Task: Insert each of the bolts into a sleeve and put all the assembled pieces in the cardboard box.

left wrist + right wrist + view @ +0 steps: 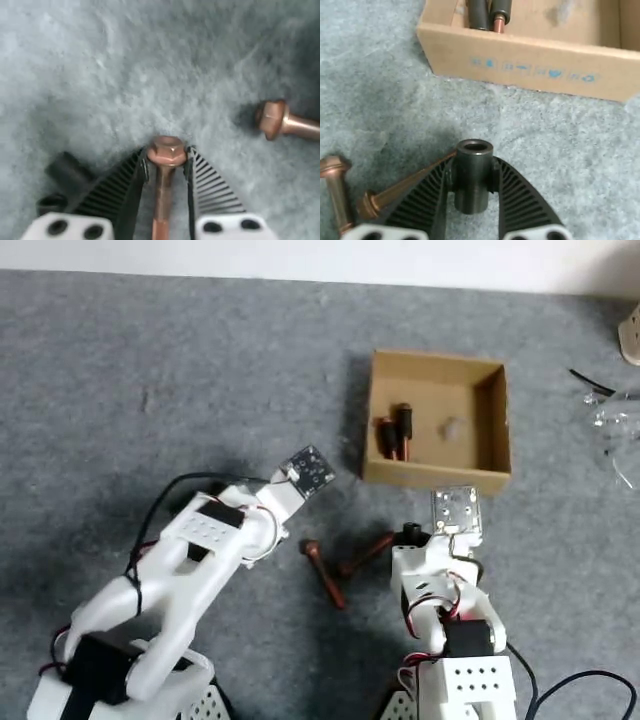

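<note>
Two assembled pieces (394,432) already lie side by side in the cardboard box (430,476), so part of the job looks done. Two bare bolts lie on the grey table (150,370) between the arms, just in front of the box. The left gripper (166,159) grips just under the hex head of a third bolt (166,150), whose shank runs back between the fingers. The other two bolts lie nearby, not touching it. The right gripper (472,167) pinches a black sleeve (472,175), its open bore pointing out past the fingertips, near the box's front wall. What seems left is to join this bolt and sleeve, box them, then sleeve and box the other two bolts.
</note>
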Action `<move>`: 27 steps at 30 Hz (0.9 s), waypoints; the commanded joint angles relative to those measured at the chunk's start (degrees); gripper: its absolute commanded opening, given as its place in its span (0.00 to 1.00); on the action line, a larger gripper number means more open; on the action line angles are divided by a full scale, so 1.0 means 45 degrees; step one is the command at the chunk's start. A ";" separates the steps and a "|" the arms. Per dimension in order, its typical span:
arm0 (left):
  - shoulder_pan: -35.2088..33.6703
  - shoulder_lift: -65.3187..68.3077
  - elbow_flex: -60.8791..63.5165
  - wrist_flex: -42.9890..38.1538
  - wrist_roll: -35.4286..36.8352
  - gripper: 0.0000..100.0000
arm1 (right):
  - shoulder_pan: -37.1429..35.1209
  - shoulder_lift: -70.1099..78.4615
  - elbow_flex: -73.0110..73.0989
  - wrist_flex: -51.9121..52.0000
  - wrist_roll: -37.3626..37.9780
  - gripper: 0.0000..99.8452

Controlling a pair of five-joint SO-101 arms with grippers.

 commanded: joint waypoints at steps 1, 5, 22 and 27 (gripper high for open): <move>-0.0107 -0.1280 -0.0264 0.0762 0.0020 0.06 | 0.0088 -0.0186 -0.0107 -0.0440 0.0156 0.00; -0.0400 -0.1924 0.0049 0.1407 0.0000 0.14 | 0.0088 -0.0186 -0.0107 -0.0440 0.0156 0.00; -0.1280 -0.3370 0.1748 0.1719 -0.0078 0.14 | 0.0088 -0.0186 -0.0107 -0.0440 0.0156 0.00; -0.1280 -0.3350 0.2276 0.0996 -0.0078 0.14 | 0.0088 -0.0186 -0.0107 -0.0440 0.0156 0.00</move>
